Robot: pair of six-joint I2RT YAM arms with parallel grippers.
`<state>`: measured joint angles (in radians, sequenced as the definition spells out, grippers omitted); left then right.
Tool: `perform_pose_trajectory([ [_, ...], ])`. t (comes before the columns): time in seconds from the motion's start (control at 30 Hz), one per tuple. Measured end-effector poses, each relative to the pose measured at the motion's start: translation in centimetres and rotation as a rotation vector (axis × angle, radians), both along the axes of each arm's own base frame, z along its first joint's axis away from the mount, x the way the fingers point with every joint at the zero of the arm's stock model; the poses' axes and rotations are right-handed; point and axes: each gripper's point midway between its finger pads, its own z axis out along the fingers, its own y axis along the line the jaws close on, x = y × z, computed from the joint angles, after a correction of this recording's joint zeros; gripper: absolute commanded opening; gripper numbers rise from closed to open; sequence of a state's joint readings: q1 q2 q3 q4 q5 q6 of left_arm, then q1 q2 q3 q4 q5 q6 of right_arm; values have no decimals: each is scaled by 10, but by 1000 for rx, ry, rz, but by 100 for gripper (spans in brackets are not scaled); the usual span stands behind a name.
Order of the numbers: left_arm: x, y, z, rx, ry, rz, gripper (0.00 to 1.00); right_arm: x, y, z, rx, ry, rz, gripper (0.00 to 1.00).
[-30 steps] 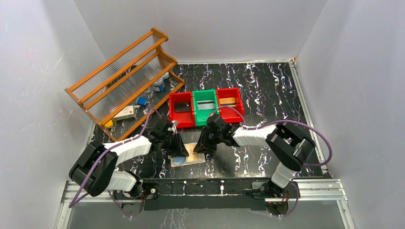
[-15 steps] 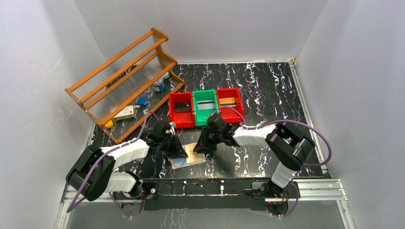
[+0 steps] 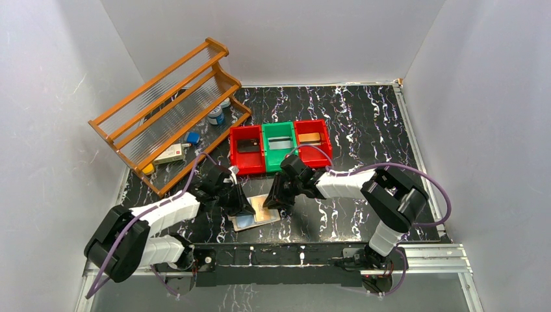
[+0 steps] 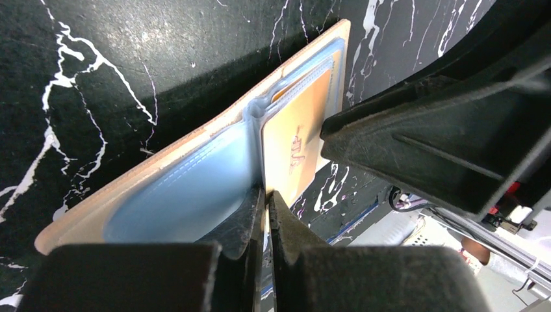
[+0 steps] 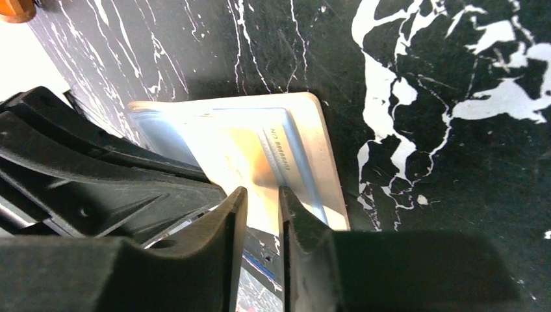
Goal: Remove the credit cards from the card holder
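Note:
The tan card holder point(image 3: 261, 211) lies open near the table's front edge, with pale blue sleeves point(image 4: 188, 188). An orange-gold credit card point(image 4: 295, 143) sits in one sleeve. My left gripper point(image 3: 243, 209) is shut at the holder's middle fold. The sleeves' middle ridge runs into its jaws point(image 4: 265, 195). My right gripper point(image 3: 276, 203) stands slightly open point(image 5: 261, 195), its tips at the pale card point(image 5: 240, 149). A dark card point(image 3: 247, 145), a silvery card point(image 3: 280, 143) and an orange card point(image 3: 310, 138) lie in the bins.
Three bins stand in a row behind the holder: red point(image 3: 234, 151), green point(image 3: 265, 147) and red point(image 3: 327, 142). A wooden rack point(image 3: 169, 110) leans at the back left over a jar point(image 3: 216, 117), a blue block point(image 3: 192, 138) and a white box point(image 3: 170, 154).
My left gripper's jaws have closed at the holder's fold, and that arm's elbow has drifted left. The right arm and the holder have barely moved.

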<state>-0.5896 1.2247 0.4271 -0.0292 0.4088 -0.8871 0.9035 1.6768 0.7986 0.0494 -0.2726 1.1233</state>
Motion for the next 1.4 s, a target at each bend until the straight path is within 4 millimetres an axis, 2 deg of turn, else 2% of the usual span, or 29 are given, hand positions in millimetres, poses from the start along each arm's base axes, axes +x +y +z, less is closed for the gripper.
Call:
perform_pose_trajectory([
  [0.07, -1, 1, 2, -2, -7, 0, 0, 0, -1, -2, -7, 0, 1, 23],
  [0.17, -3, 2, 2, 0, -8, 1, 0, -1, -2, -4, -16, 5, 0, 20],
  [1.1, -13, 24, -9, 111, 0, -1, 0, -2, 1, -6, -20, 5, 7, 22],
  [1.33, -7, 16, -1, 65, -16, 16, 21, -2, 1, -6, -18, 1, 15, 23],
  [1.4, -3, 9, 4, 26, -28, 25, 24, -3, 2, -6, -14, 5, 19, 23],
])
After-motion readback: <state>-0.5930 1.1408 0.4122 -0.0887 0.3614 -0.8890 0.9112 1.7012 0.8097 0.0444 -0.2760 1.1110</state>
